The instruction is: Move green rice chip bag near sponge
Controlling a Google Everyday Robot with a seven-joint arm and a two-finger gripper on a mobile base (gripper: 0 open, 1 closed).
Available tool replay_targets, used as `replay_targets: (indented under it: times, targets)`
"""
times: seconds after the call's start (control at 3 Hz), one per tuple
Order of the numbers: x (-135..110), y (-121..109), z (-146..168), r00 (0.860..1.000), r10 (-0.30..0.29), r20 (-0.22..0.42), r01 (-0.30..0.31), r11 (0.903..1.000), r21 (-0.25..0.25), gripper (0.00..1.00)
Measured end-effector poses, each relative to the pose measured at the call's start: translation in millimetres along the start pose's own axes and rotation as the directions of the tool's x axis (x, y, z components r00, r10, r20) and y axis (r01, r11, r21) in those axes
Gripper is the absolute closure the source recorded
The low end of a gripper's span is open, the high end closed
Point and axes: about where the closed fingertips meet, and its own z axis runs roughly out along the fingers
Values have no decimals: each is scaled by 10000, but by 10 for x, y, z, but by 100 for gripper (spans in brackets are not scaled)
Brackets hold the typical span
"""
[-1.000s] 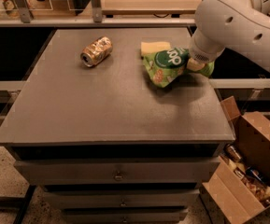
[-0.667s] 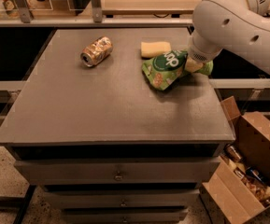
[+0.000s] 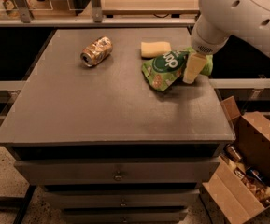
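The green rice chip bag (image 3: pixel 165 68) lies on the grey table top (image 3: pixel 102 106) at the back right, its left end down on the table. My gripper (image 3: pixel 194 69) comes down from the white arm (image 3: pixel 237 17) and is open at the bag's right end; one pale finger (image 3: pixel 190 70) shows in front of the green foil. The pale yellow sponge (image 3: pixel 155 49) lies just behind and left of the bag, a small gap away from it.
A crushed metallic can (image 3: pixel 96 51) lies on its side at the back left of the table. Drawers (image 3: pixel 118 174) run below the front edge. Open cardboard boxes (image 3: pixel 246 171) stand on the floor to the right. A shelf rail (image 3: pixel 92 20) crosses behind.
The bag has shifted slightly forward off the sponge, which now shows whole. The gripper finger stands out more clearly at the bag's right end.
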Motion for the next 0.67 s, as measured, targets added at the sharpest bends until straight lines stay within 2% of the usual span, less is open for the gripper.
replay_targets:
  times: [0.33, 0.67]
  targets:
    - [119, 28, -209, 9989, -467, 100, 471, 9974, -537, 0]
    - [289, 110, -391, 9945, -745, 742, 807, 9931, -846, 0]
